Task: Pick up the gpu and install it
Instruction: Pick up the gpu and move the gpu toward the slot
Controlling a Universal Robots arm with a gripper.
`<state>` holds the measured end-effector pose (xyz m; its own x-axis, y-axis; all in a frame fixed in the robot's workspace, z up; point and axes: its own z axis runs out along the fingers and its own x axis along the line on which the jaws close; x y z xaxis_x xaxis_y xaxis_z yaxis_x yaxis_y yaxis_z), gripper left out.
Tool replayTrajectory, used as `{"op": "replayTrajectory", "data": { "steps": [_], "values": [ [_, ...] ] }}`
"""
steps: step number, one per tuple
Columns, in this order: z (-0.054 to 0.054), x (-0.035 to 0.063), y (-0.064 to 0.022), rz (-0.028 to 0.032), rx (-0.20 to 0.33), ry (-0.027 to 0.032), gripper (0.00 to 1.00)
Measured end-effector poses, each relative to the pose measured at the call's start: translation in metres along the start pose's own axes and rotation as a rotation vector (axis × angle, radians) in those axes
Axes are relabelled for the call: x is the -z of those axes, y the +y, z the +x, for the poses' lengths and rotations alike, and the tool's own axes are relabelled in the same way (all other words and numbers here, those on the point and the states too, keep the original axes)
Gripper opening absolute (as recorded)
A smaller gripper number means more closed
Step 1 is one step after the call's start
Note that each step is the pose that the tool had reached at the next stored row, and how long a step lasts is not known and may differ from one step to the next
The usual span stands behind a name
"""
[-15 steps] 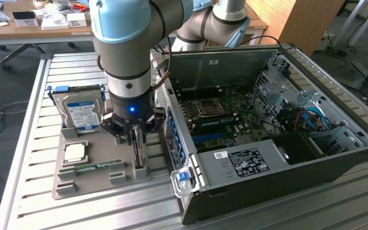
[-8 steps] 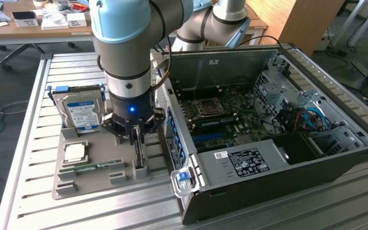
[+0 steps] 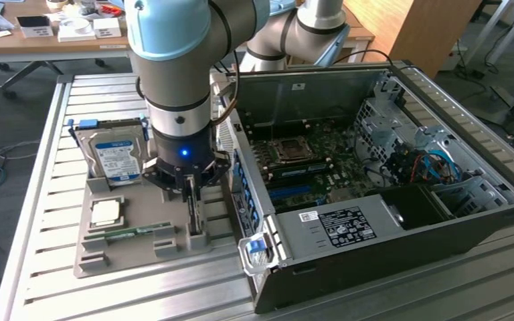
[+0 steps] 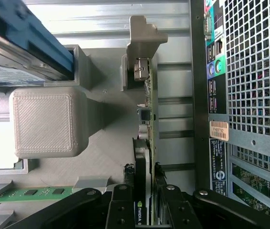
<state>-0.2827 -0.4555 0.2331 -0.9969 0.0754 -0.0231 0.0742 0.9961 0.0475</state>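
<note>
The gpu (image 3: 195, 217) stands on edge in a slot of the gray holder (image 3: 132, 251), at the side nearest the open case (image 3: 400, 234). The gripper (image 3: 192, 194) is down over it. In the wrist view the gripper (image 4: 147, 191) straddles the card's top edge, one jaw on each face. Whether it is clenched on the card or a sliver apart, I cannot tell.

The main risk, as I judge it, is an uneven hold. The card is thin and tall in its slot, so pressure applied off-centre could tip it and jam it against the slot walls on the way up. The far end sits in a holder post (image 4: 142, 47) and could snag there if the lift is not straight. The case wall is just beside the card — a sideways drift would knock them together. A light pinch on smooth black plastic could also slip.

The gpu (image 4: 143, 162) shows as a slim black slab edge-on, with a greenish board edge along one side, small parts near the post and a green logo patch between the jaws.
</note>
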Motion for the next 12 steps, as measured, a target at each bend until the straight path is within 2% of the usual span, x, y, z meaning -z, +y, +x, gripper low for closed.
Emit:
{"op": "replayTrajectory", "data": {
  "steps": [12],
  "values": [
    [0.0,0.0,0.0,0.0,0.0,0.0,0.27]
  ]
}}
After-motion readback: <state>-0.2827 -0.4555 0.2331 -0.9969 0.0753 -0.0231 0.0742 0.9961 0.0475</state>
